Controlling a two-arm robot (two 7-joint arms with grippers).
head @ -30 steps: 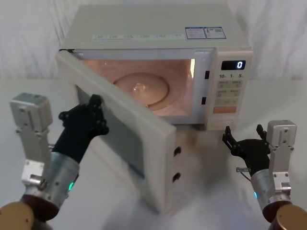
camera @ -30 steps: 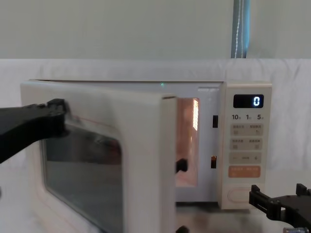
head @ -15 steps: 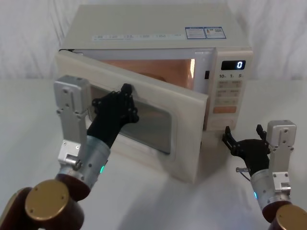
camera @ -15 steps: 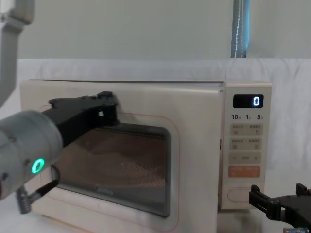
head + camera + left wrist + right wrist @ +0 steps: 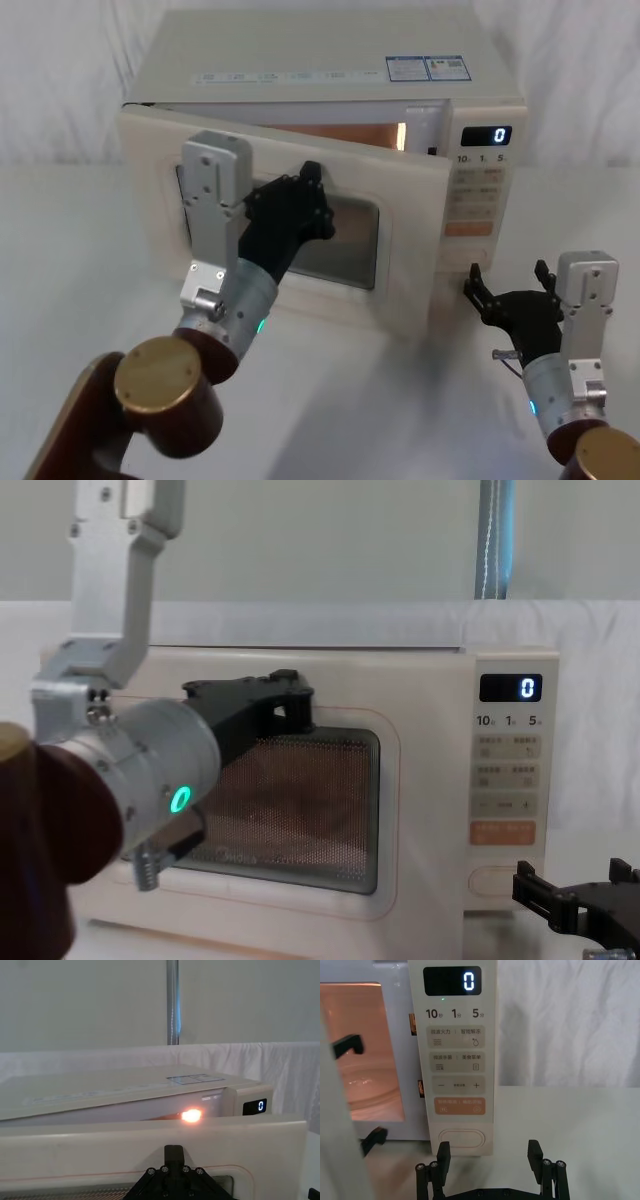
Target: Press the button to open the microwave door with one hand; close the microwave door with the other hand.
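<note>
The left gripper (image 5: 305,200) is pressed flat against the outer face of the microwave door (image 5: 405,255), at the upper edge of its dark window, and that makes sense: a door hinged at the left needs only a push on its front panel to swing shut, nothing to grasp. Whether its fingers are parted or together I cannot tell from here. The door stands a little ajar; the free edge is not yet against the control panel (image 5: 455,1055), and warm light from the cavity spills through the gap along the top and right side.

The right gripper (image 5: 490,1160) rests low over the desk (image 5: 400,400), directly in front of the button (image 5: 463,1138) and slightly apart from it, its fingers spread wide. I'd guess it sits there because the button's job looks done, the door being unlatched, and it stays clear of the closing door's path. A last firm push should seat the latch hooks
</note>
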